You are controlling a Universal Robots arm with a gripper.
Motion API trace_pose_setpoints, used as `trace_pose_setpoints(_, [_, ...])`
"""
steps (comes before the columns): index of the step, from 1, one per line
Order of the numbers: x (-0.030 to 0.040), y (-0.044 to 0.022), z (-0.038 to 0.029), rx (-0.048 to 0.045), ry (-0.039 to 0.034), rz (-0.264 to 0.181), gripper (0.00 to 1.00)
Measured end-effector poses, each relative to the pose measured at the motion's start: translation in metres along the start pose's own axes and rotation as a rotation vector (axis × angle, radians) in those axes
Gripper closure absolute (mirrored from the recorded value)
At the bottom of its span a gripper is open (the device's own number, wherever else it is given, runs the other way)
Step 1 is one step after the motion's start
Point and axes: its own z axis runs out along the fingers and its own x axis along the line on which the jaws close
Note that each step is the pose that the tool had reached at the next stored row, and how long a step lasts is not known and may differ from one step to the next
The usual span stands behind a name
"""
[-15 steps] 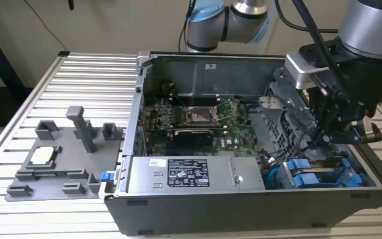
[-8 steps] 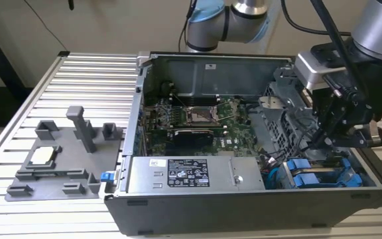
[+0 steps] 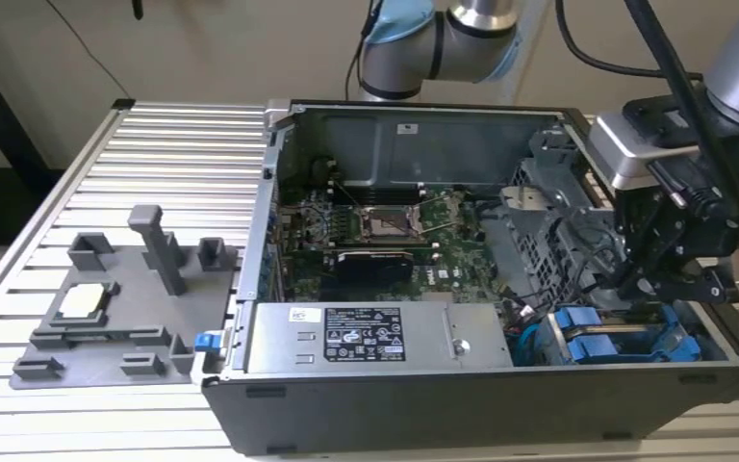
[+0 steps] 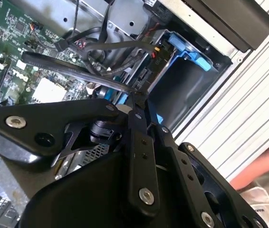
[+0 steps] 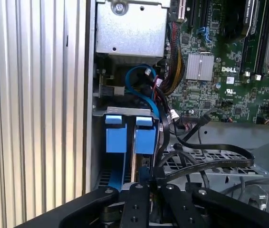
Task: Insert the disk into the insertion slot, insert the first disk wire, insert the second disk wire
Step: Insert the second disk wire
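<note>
Exterior view: the gripper (image 3: 629,279) hangs inside the open computer case (image 3: 472,404), just above the disk (image 3: 607,344) — seated in the insertion slot (image 3: 539,337) beside the power supply (image 3: 376,337). Both wrist views show its fingers (image 4: 137,107) drawn nearly together on a black cable (image 4: 77,66) — grip uncertain.

Bright blue plastic disk (image 5: 125,137) carrier; ribbed matt metal table (image 3: 151,164).

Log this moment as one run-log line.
stage: wire insertion | gripper: low at drive cage, beside black cables | disk: seated in insertion slot, blue tabs showing | case: open
</note>
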Motion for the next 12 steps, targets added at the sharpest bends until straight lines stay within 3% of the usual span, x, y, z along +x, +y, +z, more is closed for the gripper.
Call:
trace_pose_setpoints(4, [0.0029, -0.0035, 0.0034, -0.0031, -0.0066, 0.001, 0.84])
trace_pose_setpoints(9, [0.0032, -0.003, 0.0091, -0.003, -0.0106, 0.011, 0.84])
trace_pose_setpoints(12, [0.0035, -0.0029, 0.0121, -0.0021, -0.021, 0.019, 0.84])
